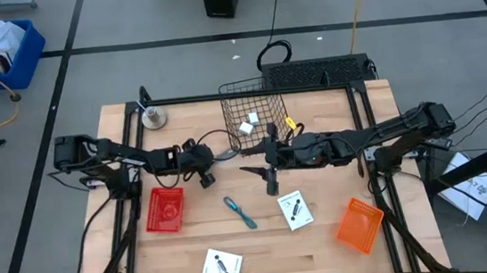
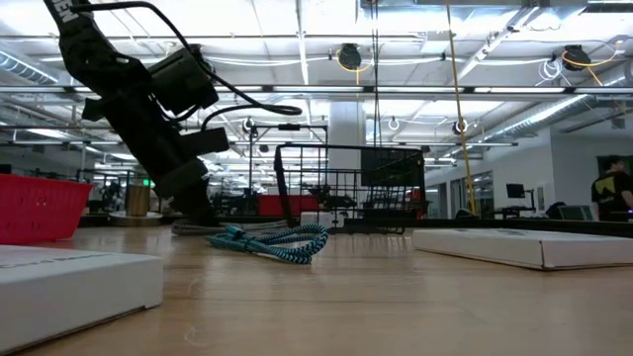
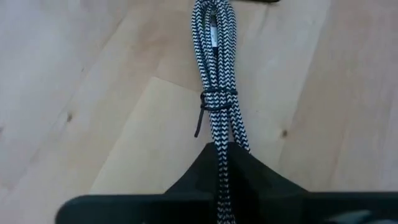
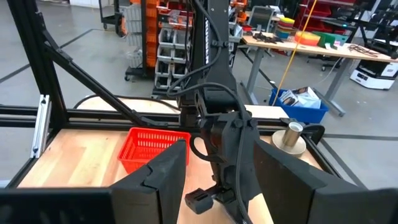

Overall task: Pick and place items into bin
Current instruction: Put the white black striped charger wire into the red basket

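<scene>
A black-and-white braided cable bundle [image 3: 214, 74], tied round its middle, lies on the wooden table [image 1: 345, 261] just left of centre [image 1: 226, 155]. My left gripper [image 3: 221, 149] is down at the table [image 1: 208, 168] and shut on the bundle's near end. My right gripper [image 1: 248, 167] hovers high over the table's middle, pointing level toward the left arm, open and empty [image 4: 219, 152]. Behind them at the far edge stands the black wire bin [image 1: 255, 113], with small white blocks in it. A teal braided cord [image 1: 240, 212] and two white cards [image 1: 295, 210] [image 1: 222, 266] lie nearer the front. My left gripper pinches the bundle's end strands [image 3: 219, 138] between its two fingers. It comes slanting down from the table's left, and the cable runs on in line with the fingers. The rest of the bundle [image 3: 211, 37] lies flat on the table.
A red basket [image 1: 165, 208] stands at the front left and an orange one [image 1: 359, 224] at the front right. A metal roll [image 1: 154, 118] is at the far left corner. In the low view the teal cord [image 2: 277, 240] lies before the bin [image 2: 346, 188].
</scene>
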Robot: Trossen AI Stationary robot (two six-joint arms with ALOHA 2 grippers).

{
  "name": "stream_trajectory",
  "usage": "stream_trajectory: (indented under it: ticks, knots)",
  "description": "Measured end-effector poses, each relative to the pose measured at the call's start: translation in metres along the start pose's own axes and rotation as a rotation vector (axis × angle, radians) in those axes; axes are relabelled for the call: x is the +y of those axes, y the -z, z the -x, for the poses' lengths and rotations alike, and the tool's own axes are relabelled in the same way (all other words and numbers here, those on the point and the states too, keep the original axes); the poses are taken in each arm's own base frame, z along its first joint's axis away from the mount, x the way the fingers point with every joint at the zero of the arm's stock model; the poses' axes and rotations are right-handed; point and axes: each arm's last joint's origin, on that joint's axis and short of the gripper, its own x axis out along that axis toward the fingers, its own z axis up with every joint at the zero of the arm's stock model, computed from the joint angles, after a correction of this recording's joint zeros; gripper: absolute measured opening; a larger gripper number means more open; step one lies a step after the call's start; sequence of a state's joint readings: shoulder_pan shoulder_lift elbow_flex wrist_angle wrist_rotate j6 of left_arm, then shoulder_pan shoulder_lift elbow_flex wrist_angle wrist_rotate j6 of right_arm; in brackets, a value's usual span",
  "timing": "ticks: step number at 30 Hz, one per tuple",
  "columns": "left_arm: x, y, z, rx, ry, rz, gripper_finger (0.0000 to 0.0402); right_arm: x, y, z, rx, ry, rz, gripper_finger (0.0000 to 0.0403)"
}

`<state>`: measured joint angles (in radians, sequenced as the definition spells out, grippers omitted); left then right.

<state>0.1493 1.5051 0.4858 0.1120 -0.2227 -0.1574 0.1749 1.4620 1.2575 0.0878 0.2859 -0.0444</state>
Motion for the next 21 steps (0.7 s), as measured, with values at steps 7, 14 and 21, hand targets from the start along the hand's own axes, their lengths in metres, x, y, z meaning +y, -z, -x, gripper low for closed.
stream_trajectory:
  ticks: [7,14,21]
  knots:
    - [0.002,-0.005,0.012,-0.027,-0.001,0.083,0.0045,0.0,-0.001,0.0,-0.008,0.001,0.029,0.0177]
    - [0.005,-0.018,0.046,-0.144,0.049,0.196,0.001,-0.004,-0.001,-0.001,-0.014,0.013,0.059,0.0179]
    - [-0.001,-0.009,0.091,-0.126,0.13,0.341,0.0008,-0.011,-0.001,-0.003,-0.013,0.034,0.08,0.0177]
